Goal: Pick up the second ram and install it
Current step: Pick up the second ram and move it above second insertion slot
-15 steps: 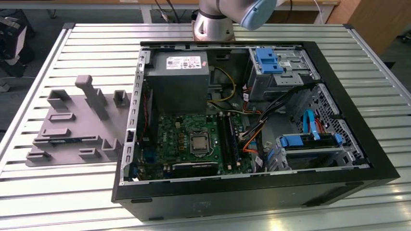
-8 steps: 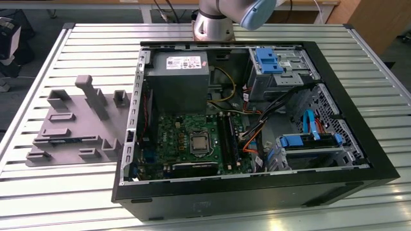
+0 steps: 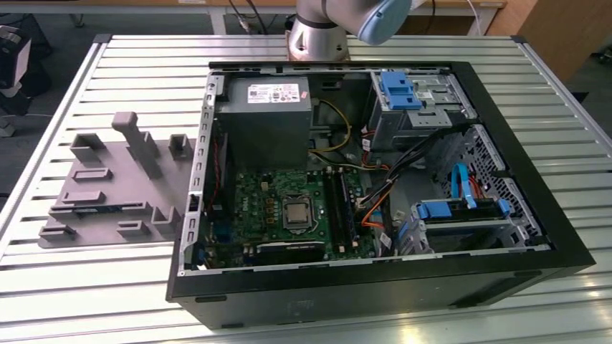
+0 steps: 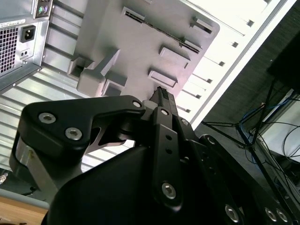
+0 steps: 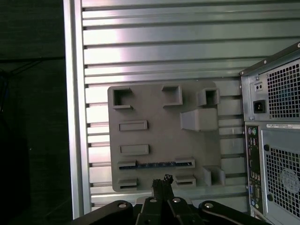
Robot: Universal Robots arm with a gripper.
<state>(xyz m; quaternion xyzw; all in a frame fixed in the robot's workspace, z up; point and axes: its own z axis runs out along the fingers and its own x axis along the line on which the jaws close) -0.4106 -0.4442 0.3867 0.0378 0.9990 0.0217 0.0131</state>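
One ram stick (image 5: pixel 154 164) lies in the grey tray (image 5: pixel 159 126) below the closed, empty gripper (image 5: pixel 162 180), long axis along the jaws' closing line.

- I saw the arm's base (image 3: pixel 316 39) at twelve o'clock in the exterior view, with a blue-capped joint (image 3: pixel 383 18) just beside it toward two o'clock.
- In both wrist views the gripper (image 5: pixel 162 180) (image 4: pixel 162 96) had its fingertips pressed together.
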